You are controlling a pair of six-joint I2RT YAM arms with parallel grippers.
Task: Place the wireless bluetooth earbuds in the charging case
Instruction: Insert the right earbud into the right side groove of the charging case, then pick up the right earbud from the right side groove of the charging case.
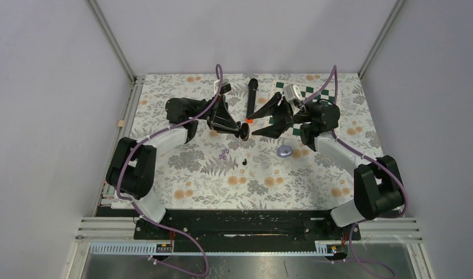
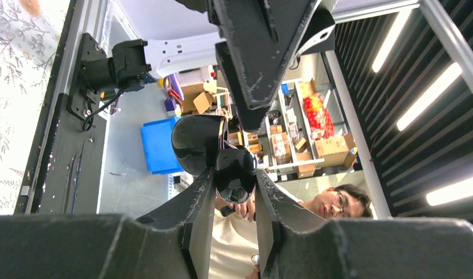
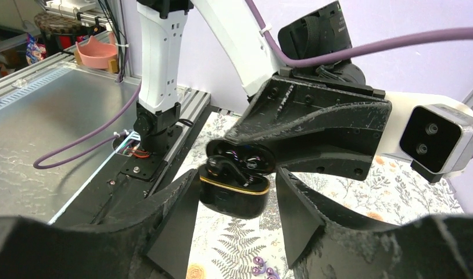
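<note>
Now the left end effector [image 2: 235, 187] pinches the open black charging case [image 3: 231, 196] above the table [image 1: 164, 195]; the right end effector [image 3: 236, 177] stands spread around it.

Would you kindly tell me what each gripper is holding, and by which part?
Left gripper pinches the open black charging case by its lid; the right gripper, jaws open, holds nothing.

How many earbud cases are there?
2. A black case, open, in the left tool; a round purple case on the table. Others may be hidden.
</note>
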